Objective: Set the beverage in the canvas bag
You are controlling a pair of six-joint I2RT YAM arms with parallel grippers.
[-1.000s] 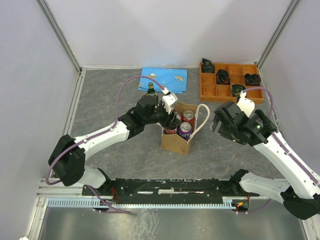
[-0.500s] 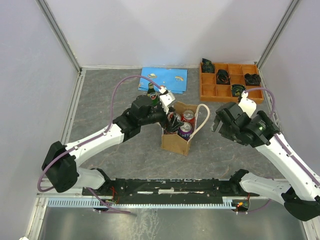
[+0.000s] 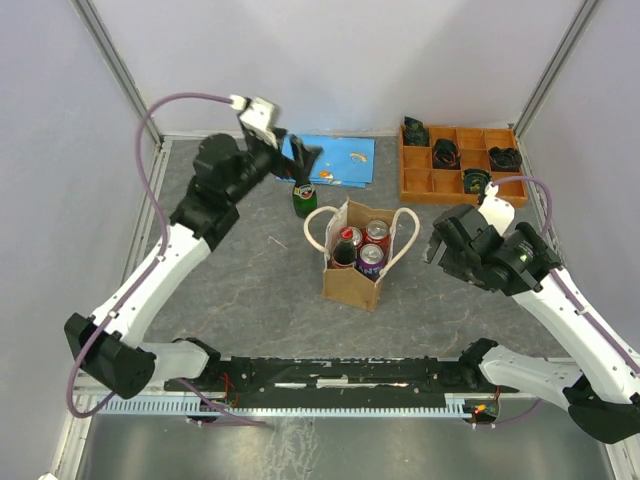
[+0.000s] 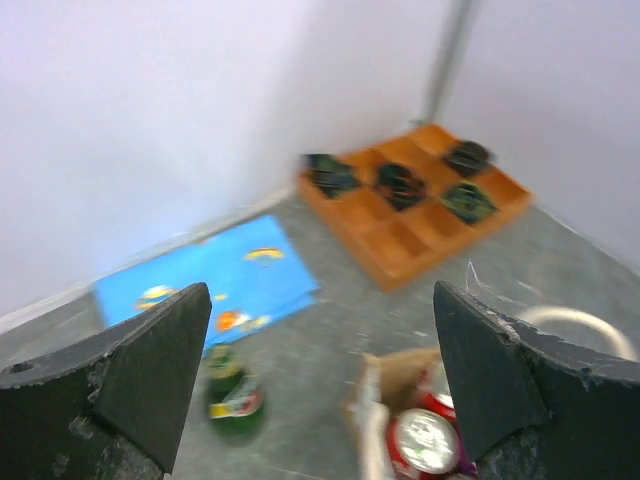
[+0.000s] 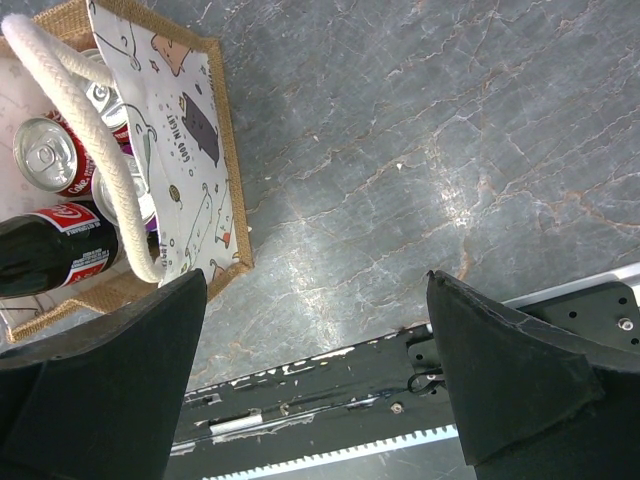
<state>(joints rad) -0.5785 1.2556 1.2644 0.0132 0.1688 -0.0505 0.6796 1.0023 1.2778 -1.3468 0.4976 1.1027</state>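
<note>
the dark cola bottle (image 3: 343,248) has been released into the canvas bag (image 3: 352,285) beside three cans (image 3: 376,233), the left fingers (image 4: 150,370) have been spread and lifted clear, the right fingers (image 5: 520,380) are held spread nearby, and a green bottle (image 3: 303,198) is left on the tabletop (image 3: 250,290)

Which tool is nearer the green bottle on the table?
Left. The left tool hangs above the green bottle; the right tool is on the canvas bag's far side.

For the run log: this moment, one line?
left gripper open | right gripper open | canvas bag holds drinks | green bottle outside bag
</note>
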